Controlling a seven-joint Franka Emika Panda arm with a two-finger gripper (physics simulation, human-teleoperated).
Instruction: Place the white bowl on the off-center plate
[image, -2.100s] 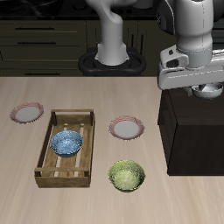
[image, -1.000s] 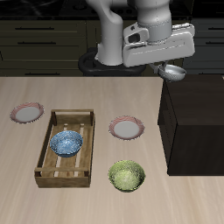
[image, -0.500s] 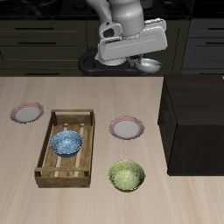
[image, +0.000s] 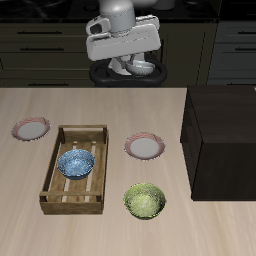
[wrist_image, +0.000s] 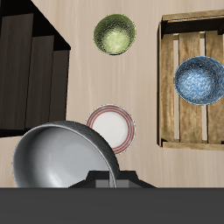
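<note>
Gripper (image: 138, 70): clenched on the white bowl (image: 141, 68), held high above the table's back edge | off-center plate (image: 30, 128): flat on the table beside the wooden crate (image: 74, 167), well apart from the bowl | 2nd plate (image: 145, 147): near the yellow-green bowl (image: 144, 200) | writing: none readable

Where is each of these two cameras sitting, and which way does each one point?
Exterior view: in front of and above the table, facing the robot's base; arm and gripper show, carrying the white bowl.
Wrist view: on the gripper, looking straight down; its dark body and fingertips show, with the white bowl beneath.
Shared: the plate, wooden crate, both other bowls, dark box.
</note>
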